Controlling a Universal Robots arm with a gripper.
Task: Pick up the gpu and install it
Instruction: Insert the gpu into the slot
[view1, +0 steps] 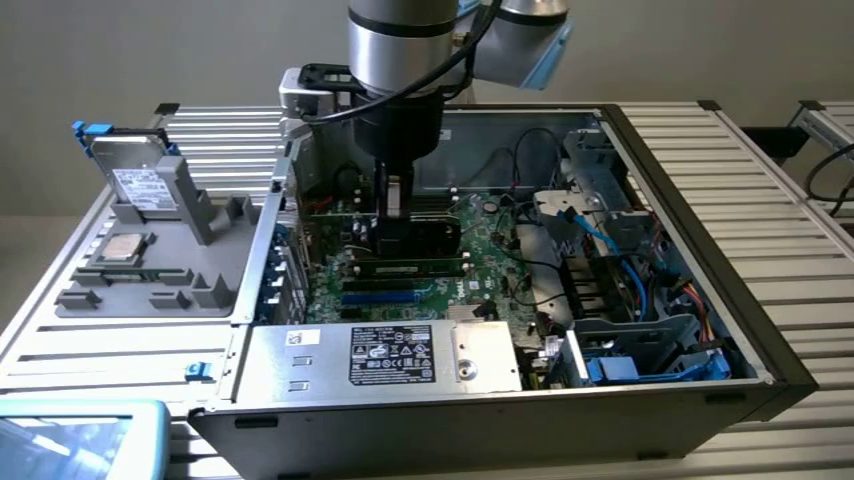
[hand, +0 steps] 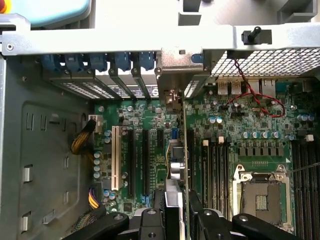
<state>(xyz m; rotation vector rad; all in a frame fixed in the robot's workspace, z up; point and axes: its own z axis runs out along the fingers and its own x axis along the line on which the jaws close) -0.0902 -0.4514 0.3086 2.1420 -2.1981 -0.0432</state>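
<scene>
The gpu (hand: 176, 150) appears edge-on in the wrist view, a thin card running from between my fingers to its silver end bracket (hand: 175, 65) at the case's rear slot openings. My gripper (hand: 172, 217) is shut on it, one black finger on each face. In the exterior view, the gripper (view1: 396, 225) hangs straight down inside the open computer case with the dark gpu (view1: 416, 240) held upright, low over the green motherboard (view1: 487, 270) among its expansion slots. Whether the card's lower edge sits in a slot is hidden.
A silver power supply (view1: 400, 355) fills the case's front. Drive bays with blue cables (view1: 627, 300) sit at the exterior view's right. A grey fixture (view1: 147, 270) outside the case holds a hard drive (view1: 140, 185) and a processor chip (view1: 123, 247). The CPU socket (hand: 260, 197) and a white slot (hand: 116, 160) flank the card.
</scene>
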